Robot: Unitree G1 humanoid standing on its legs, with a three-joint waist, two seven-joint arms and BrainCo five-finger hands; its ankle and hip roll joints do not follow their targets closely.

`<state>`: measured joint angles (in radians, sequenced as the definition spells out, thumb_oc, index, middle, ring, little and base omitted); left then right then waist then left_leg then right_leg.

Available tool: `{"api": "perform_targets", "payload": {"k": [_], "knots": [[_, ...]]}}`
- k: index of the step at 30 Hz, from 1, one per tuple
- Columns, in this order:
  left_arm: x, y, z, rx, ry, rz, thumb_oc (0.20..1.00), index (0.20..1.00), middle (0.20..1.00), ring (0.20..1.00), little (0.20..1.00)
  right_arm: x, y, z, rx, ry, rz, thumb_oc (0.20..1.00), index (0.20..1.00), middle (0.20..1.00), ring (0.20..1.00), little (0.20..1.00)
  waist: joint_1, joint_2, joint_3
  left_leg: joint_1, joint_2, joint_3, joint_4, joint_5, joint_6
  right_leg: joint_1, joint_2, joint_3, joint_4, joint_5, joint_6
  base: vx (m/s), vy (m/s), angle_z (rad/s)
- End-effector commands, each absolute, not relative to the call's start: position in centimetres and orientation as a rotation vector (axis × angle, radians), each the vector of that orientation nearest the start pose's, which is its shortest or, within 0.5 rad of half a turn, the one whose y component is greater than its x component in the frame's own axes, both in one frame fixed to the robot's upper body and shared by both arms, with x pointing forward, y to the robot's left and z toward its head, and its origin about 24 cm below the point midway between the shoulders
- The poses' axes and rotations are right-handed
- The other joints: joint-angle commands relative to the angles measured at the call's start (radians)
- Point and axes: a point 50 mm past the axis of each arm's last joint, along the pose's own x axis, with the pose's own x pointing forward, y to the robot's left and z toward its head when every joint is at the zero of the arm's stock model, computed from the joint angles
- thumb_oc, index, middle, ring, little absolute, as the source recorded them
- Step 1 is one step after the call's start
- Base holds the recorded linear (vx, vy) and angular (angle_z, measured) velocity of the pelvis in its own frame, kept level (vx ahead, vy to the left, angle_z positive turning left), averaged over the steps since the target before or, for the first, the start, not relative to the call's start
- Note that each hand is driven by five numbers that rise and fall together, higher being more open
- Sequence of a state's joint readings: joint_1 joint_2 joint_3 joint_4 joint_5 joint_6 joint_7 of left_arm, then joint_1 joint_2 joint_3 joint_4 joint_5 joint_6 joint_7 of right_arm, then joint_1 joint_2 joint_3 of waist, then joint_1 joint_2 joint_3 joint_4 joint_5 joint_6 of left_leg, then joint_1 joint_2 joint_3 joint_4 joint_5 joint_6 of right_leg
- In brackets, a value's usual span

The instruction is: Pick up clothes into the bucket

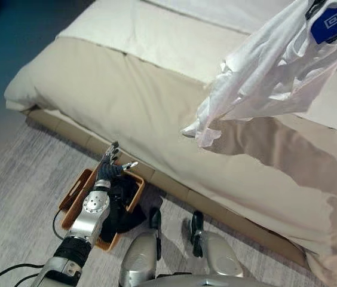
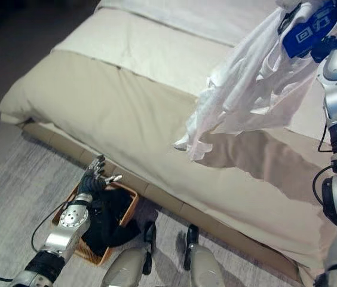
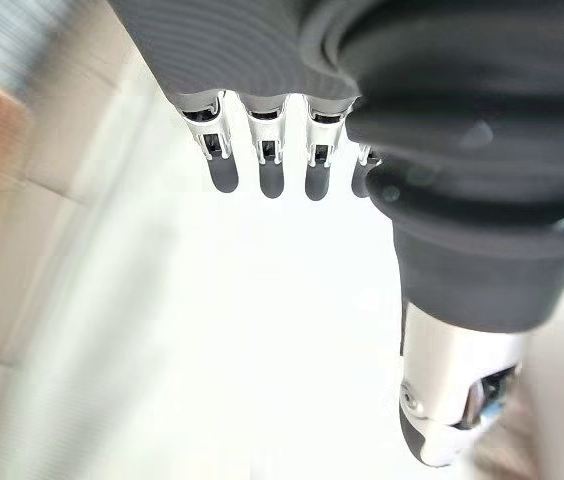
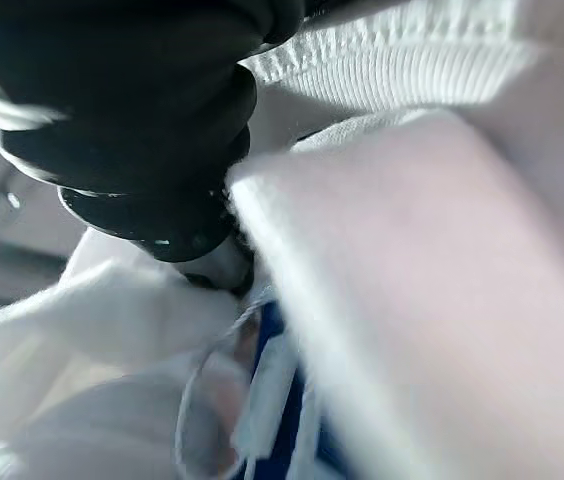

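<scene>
A white garment hangs in the air over the bed's right side, lifted by my right hand at the top right, which is shut on its upper end. In the right wrist view the white cloth is bunched round that hand. A brown woven basket stands on the floor at the foot of the bed, lower left, with dark clothes in it. My left hand hovers over the basket's far end, open with straight fingers and holding nothing.
The bed with its beige cover fills the middle and runs right to left; its low padded base edge lies just beyond the basket. Grey carpet spreads to the left of the basket.
</scene>
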<state>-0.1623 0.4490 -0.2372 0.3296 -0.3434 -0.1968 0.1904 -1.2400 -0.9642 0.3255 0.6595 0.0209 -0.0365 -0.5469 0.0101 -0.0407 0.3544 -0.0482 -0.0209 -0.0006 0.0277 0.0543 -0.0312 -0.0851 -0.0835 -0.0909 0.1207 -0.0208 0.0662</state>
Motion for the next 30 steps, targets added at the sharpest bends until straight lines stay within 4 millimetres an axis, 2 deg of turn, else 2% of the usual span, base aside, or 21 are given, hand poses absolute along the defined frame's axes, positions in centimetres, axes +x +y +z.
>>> {"api": "perform_targets", "payload": {"k": [1, 3, 6, 7, 10, 12, 18, 22, 30], "knots": [[26.8, 20.9, 3.4, 0.134, 0.0, -0.015, 1.0, 1.0, 1.0, 1.0, 1.0, 31.5, -27.0, 43.3, -0.796, -0.992, -0.766, 0.2, 0.2, 0.2, 0.2, 0.2, -0.004, -0.054, -0.19, -0.008, -0.007, 0.001, 0.061, -0.096, -0.003, 0.005, -0.03, 0.012, -0.006, 0.014, 0.057, 0.12, -0.032, -0.02], [27.3, 19.8, 4.8, 0.118, -0.054, -0.068, 1.0, 1.0, 1.0, 1.0, 1.0, 31.3, -26.6, 44.2, -0.814, -0.999, -0.76, 0.2, 0.2, 0.2, 0.2, 0.2, -0.015, -0.057, -0.222, 0.017, 0.001, 0.003, 0.039, -0.093, -0.007, 0.031, -0.027, 0.006, -0.018, 0.011, 0.057, 0.09, -0.029, 0.01], [27.7, 19.0, 5.7, 0.106, -0.088, -0.105, 1.0, 1.0, 1.0, 1.0, 1.0, 31.6, -26.5, 44.6, -0.832, -0.98, -0.753, 0.2, 0.2, 0.2, 0.2, 0.2, -0.023, -0.057, -0.251, 0.043, 0.009, 0.003, 0.017, -0.091, -0.009, 0.053, -0.025, 0.0, -0.031, 0.011, 0.057, 0.11, -0.026, 0.02], [28.0, 18.4, 6.8, 0.104, -0.129, -0.148, 1.0, 1.0, 1.0, 1.0, 1.0, 32.0, -26.7, 44.9, -0.867, -0.922, -0.741, 0.2, 0.2, 0.2, 0.2, 0.2, -0.028, -0.066, -0.276, 0.06, 0.012, 0.005, 0.008, -0.091, -0.012, 0.07, -0.022, -0.006, -0.042, 0.01, 0.057, 0.08, -0.023, -0.01], [28.2, 17.3, 8.0, 0.089, -0.171, -0.201, 1.0, 1.0, 1.0, 1.0, 1.0, 32.7, -27.0, 45.1, -0.844, -0.861, -0.731, 0.2, 0.2, 0.2, 0.2, 0.2, -0.034, -0.067, -0.303, 0.081, 0.018, 0.009, -0.005, -0.092, -0.015, 0.093, -0.018, -0.009, -0.058, 0.011, 0.057, 0.08, -0.019, 0.0], [28.2, 16.9, 8.1, 0.081, -0.173, -0.212, 1.0, 1.0, 1.0, 1.0, 1.0, 32.9, -27.1, 44.8, -0.798, -0.855, -0.73, 0.2, 0.2, 0.2, 0.2, 0.2, -0.036, -0.067, -0.315, 0.093, 0.023, 0.013, -0.009, -0.094, -0.015, 0.105, -0.018, -0.009, -0.067, 0.012, 0.058, 0.06, -0.008, 0.0], [27.7, 16.8, 7.0, 0.075, -0.129, -0.221, 1.0, 1.0, 1.0, 1.0, 1.0, 33.8, -28.2, 43.4, -0.812, -0.765, -0.715, 0.2, 0.2, 0.2, 0.2, 0.2, -0.029, -0.073, -0.328, 0.109, 0.025, 0.011, -0.019, -0.092, -0.016, 0.129, -0.017, -0.015, -0.079, 0.014, 0.056, 0.02, -0.001, -0.01], [26.9, 17.1, 5.3, 0.079, -0.056, -0.213, 1.0, 1.0, 1.0, 1.0, 1.0, 35.1, -29.8, 40.7, -0.835, -0.611, -0.701, 0.2, 0.2, 0.2, 0.2, 0.2, -0.017, -0.076, -0.322, 0.108, 0.026, 0.003, -0.028, -0.085, -0.017, 0.133, -0.018, -0.027, -0.086, 0.018, 0.056, -0.01, 0.005, 0.02], [25.0, 18.6, 2.9, 0.088, 0.055, -0.164, 1.0, 1.0, 1.0, 1.0, 1.0, 36.7, -31.9, 35.8, -0.851, -0.4, -0.698, 0.2, 0.2, 0.2, 0.2, 0.2, 0.016, -0.076, -0.285, 0.089, 0.019, -0.015, -0.025, -0.076, -0.012, 0.125, -0.023, -0.046, -0.088, 0.025, 0.058, -0.03, 0.008, 0.03]]}}
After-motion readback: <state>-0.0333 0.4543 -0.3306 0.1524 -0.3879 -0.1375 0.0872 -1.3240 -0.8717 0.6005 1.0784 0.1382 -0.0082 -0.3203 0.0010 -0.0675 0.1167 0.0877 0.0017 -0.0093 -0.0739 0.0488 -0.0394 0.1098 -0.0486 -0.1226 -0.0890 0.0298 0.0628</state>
